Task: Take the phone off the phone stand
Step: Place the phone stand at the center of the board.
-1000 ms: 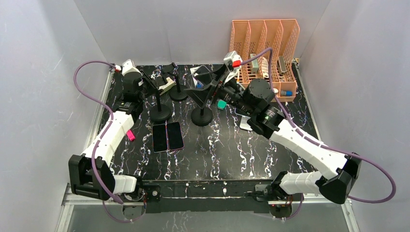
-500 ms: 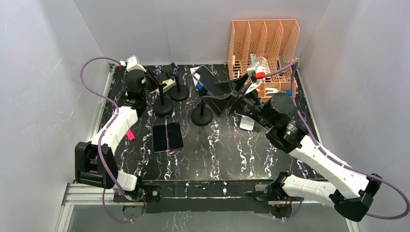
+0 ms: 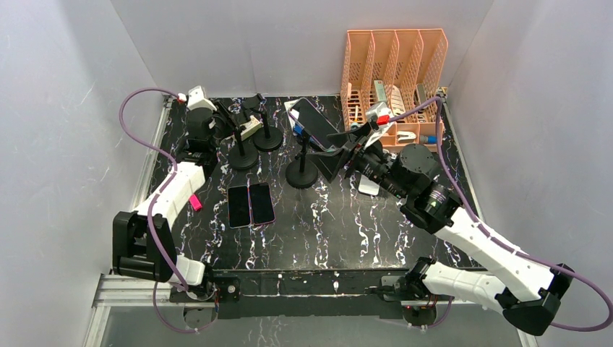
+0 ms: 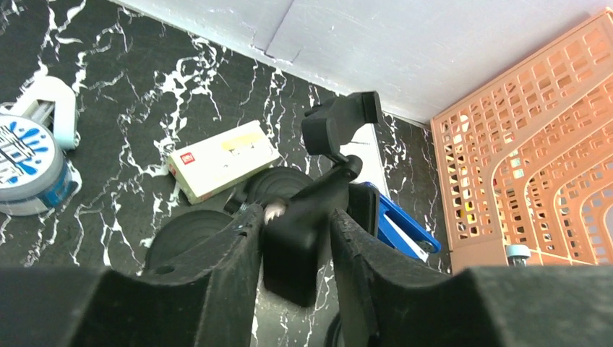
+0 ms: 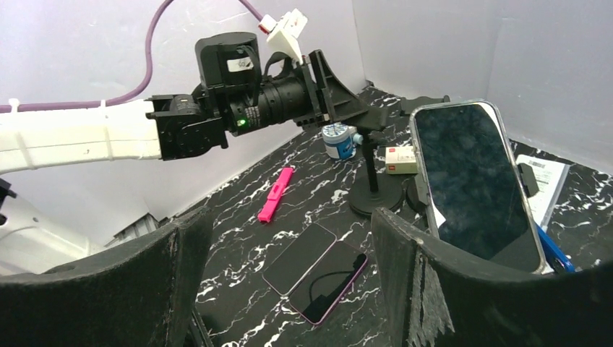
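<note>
Nearer arm: right gripper [image 3: 332, 153], jaws wide & empty, phone [image 3: 316, 123] just up-left of it.
Phone sits on its stand [image 3: 301, 176], upper centre of top view, long axis running upper-left to lower-right. In the right wrist view it's on the right side of frame, past the jaw gap, not btwn the fingers, so I'd say a sideways shift comes first. The left gripper [image 4: 293, 220] straddles a spare stand [image 4: 340, 126] at upper left; gripping or let go, can't tell.
</note>
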`<control>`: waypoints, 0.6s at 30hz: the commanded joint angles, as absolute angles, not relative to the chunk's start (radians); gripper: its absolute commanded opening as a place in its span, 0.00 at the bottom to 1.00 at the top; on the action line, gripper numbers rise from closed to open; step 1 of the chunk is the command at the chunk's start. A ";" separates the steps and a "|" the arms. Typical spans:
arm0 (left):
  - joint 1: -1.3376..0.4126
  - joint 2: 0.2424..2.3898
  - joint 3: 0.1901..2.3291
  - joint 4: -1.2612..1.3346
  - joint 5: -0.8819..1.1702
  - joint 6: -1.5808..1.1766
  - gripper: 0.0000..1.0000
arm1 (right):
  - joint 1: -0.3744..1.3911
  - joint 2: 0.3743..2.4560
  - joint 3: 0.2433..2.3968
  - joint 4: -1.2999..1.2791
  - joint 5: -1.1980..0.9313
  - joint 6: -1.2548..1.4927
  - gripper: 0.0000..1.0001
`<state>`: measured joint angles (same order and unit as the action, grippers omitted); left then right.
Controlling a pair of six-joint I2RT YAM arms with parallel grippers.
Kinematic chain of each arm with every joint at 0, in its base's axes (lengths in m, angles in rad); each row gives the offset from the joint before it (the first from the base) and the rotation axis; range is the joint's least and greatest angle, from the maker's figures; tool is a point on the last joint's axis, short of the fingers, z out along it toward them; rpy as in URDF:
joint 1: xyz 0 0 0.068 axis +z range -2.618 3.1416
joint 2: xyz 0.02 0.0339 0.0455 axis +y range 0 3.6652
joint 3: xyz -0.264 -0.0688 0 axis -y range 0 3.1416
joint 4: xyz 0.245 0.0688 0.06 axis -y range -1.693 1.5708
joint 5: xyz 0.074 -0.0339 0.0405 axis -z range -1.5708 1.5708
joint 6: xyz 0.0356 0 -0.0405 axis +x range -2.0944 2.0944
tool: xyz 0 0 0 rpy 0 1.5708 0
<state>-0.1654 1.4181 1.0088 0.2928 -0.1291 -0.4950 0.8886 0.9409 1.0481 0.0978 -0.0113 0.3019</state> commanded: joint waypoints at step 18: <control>-0.161 1.063 0.957 -0.042 -0.143 -0.656 0.80 | 0.890 1.003 1.190 -0.174 0.262 0.244 0.90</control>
